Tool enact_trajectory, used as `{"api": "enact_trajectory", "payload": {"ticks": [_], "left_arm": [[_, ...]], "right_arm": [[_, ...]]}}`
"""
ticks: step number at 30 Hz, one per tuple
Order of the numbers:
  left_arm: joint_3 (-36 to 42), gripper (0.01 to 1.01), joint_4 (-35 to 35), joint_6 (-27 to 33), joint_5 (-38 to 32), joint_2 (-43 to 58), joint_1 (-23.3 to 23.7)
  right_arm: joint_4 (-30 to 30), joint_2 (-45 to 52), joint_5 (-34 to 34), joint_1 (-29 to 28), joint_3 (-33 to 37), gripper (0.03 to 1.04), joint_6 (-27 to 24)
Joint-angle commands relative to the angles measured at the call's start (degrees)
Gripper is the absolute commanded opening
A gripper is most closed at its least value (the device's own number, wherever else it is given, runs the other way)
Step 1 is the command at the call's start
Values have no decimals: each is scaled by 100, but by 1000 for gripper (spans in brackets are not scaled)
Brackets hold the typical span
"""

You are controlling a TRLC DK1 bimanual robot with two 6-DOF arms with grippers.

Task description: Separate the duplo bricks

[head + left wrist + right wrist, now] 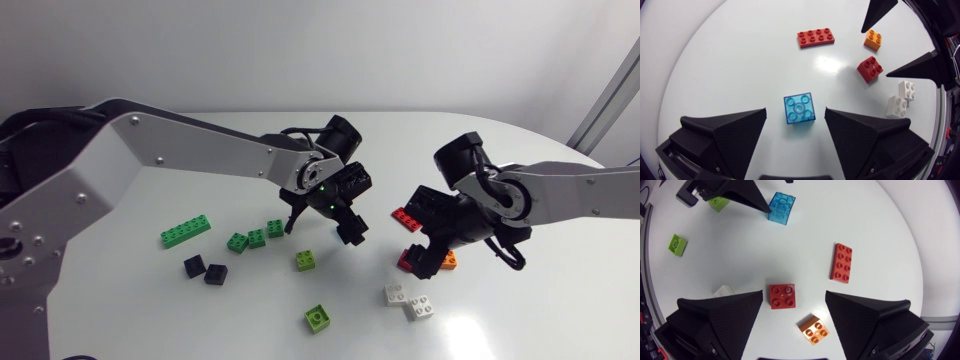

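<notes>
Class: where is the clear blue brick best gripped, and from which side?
Take the clear blue brick by two opposite side walls, coming down from above. It lies flat, studs up, alone between the left gripper's open fingers, slightly skewed to them; a small wrist turn would likely help.

- One long dark green brick (186, 231)
- Three small square dark green bricks (237, 242) (257, 238) (275, 228)
- Two lime green bricks (306, 260) (318, 318)
- Two black bricks (194, 266) (216, 274)
- Two white bricks (396, 294) (420, 308)
- One long red brick (405, 215)
- One small square red brick (782, 296)
- One orange brick (814, 329)
- One clear blue brick (800, 108)
- Two matte black grippers: the left gripper (795, 114) and the right gripper (794, 294)
</notes>
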Motion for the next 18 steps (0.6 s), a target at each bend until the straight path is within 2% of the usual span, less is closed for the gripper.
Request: {"api": "enact_trajectory", "payload": {"ticks": [1,8,11,14,18], "left_arm": [[238,749,-133,-136,58,208,-1],[510,738,-423,-127,58,375,-36],[589,608,-485,-136,58,419,-45],[704,574,-590,-127,58,490,-71],[836,466,-713,-145,67,569,-98]], "right_arm": [[-140,-136,-42,-40,-159,923,-100],[-140,-259,-59,-40,-247,923,-92],[-149,-338,-68,-40,-300,923,-92],[-149,-408,-86,-40,-344,923,-100],[-184,-470,-95,-40,-379,923,-100]]}}
